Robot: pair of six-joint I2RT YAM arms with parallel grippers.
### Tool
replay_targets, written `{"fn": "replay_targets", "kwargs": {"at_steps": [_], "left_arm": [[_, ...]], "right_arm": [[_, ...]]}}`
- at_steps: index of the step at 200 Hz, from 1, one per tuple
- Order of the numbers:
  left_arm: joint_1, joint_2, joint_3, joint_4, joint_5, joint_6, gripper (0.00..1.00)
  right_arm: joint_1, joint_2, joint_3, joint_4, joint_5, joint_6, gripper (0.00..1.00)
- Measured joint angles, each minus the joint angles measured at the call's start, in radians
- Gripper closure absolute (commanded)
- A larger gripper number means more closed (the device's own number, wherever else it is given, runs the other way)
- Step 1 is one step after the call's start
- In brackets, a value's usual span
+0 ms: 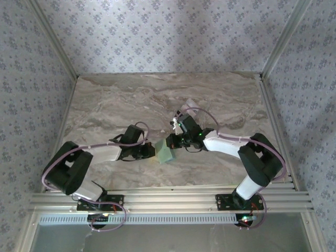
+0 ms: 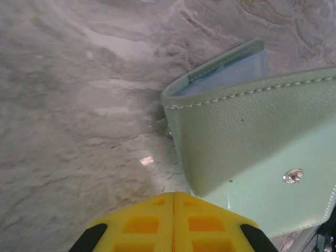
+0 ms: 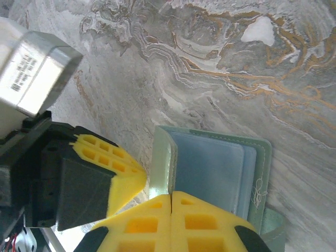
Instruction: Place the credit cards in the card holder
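The pale-green card holder [image 1: 166, 153] lies open on the marble between both grippers. Its cover [image 2: 252, 131] stands raised, showing bluish clear sleeves [image 3: 210, 168] inside. My right gripper [image 3: 171, 196] is shut, and the upright cover edge [image 3: 161, 157] runs into its closed tips. In the left wrist view my left gripper [image 2: 174, 195] is shut with nothing visible between its yellow fingers, and its tip rests against the holder's near edge. In the right wrist view the left gripper's fingers [image 3: 113, 168] point at that edge. A small pale piece [image 1: 187, 104], possibly one of the credit cards, lies beyond the right wrist.
The marble tabletop [image 1: 115, 100] stretches bare to the back and left. Patterned walls close in three sides. A metal rail [image 1: 168, 199] runs along the near edge by the arm bases.
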Motion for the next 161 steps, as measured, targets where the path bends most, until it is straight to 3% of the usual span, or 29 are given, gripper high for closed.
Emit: {"fn": "replay_targets", "kwargs": {"at_steps": [41, 114, 161], "left_arm": [[-0.052, 0.098, 0.055, 0.045, 0.001, -0.012, 0.95], [-0.048, 0.140, 0.079, 0.071, 0.040, -0.049, 0.94], [-0.035, 0.144, 0.071, 0.089, 0.058, -0.058, 0.92]], "right_arm": [[-0.008, -0.032, -0.014, -0.005, -0.001, 0.001, 1.00], [-0.023, 0.000, -0.033, 0.116, -0.084, 0.077, 1.00], [-0.023, 0.087, -0.044, 0.282, -0.175, 0.153, 0.80]]}}
